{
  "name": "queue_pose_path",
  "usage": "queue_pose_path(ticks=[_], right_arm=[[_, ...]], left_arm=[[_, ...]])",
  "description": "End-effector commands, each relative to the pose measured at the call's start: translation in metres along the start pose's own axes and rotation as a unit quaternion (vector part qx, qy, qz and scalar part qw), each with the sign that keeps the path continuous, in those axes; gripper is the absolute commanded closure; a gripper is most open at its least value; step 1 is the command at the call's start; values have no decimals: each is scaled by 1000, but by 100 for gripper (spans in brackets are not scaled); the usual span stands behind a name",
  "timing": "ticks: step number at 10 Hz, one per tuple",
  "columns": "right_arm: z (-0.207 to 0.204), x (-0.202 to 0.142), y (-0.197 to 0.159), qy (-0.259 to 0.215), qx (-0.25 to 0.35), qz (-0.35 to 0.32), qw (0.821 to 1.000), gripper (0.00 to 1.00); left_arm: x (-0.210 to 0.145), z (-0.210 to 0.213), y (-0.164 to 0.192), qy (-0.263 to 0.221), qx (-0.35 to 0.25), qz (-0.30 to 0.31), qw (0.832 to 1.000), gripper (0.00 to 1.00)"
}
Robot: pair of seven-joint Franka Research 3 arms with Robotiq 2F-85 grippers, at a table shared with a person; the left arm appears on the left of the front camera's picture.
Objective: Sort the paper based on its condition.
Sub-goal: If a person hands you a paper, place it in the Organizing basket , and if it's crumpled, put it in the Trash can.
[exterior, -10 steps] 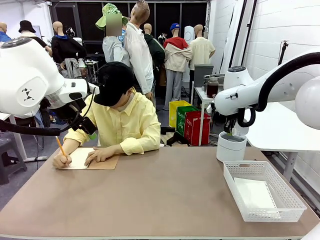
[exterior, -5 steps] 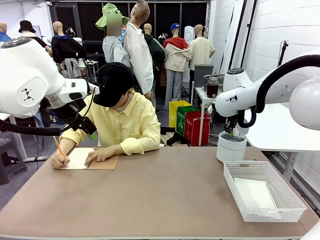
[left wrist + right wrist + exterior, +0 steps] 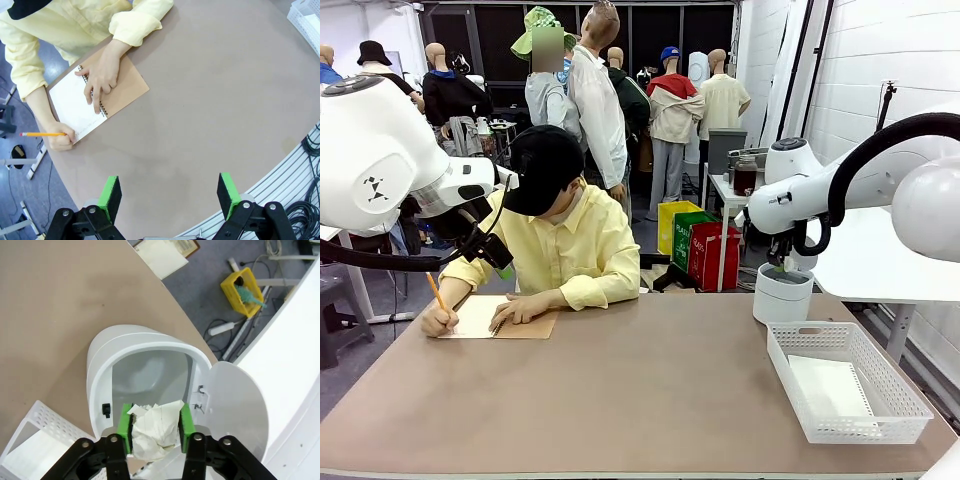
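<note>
The right hand (image 3: 155, 426) had its pads pressed on a crumpled paper (image 3: 148, 436), having shifted slightly above the open white bin (image 3: 100, 371); dropping seemed next; a flat sheet (image 3: 828, 388) lay in the basket (image 3: 786, 375); the left hand (image 3: 169, 196) gaped empty.

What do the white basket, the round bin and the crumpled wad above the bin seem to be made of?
The white basket is probably matte plastic: it has regular moulded mesh holes. The round bin is probably smooth, slightly glossy plastic: soft highlights show on its wall. The crumpled wad is matte paper: it has sharp creases and ragged edges.
</note>
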State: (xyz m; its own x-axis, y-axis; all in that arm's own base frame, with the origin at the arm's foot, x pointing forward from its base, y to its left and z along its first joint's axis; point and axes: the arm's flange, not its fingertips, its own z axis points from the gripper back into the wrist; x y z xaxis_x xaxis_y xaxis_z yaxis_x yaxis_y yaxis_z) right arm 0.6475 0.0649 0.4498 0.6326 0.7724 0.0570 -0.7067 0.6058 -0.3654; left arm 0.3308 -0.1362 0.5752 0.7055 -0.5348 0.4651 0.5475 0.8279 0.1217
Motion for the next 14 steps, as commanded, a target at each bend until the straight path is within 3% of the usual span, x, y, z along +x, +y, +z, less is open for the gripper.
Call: queue_pose_path(ticks=[1, 9, 14], right_arm=[[2, 5, -1, 14, -16, -8, 1000, 0], [23, 6, 15, -2, 15, -6, 1000, 0], [23, 9, 12, -4, 3, 7, 1000, 0]], left_arm=[[-1, -1, 1, -5, -2, 1, 1000, 0], [-1, -1, 1, -5, -2, 1, 1000, 0], [-1, -1, 1, -5, -2, 1, 1000, 0]])
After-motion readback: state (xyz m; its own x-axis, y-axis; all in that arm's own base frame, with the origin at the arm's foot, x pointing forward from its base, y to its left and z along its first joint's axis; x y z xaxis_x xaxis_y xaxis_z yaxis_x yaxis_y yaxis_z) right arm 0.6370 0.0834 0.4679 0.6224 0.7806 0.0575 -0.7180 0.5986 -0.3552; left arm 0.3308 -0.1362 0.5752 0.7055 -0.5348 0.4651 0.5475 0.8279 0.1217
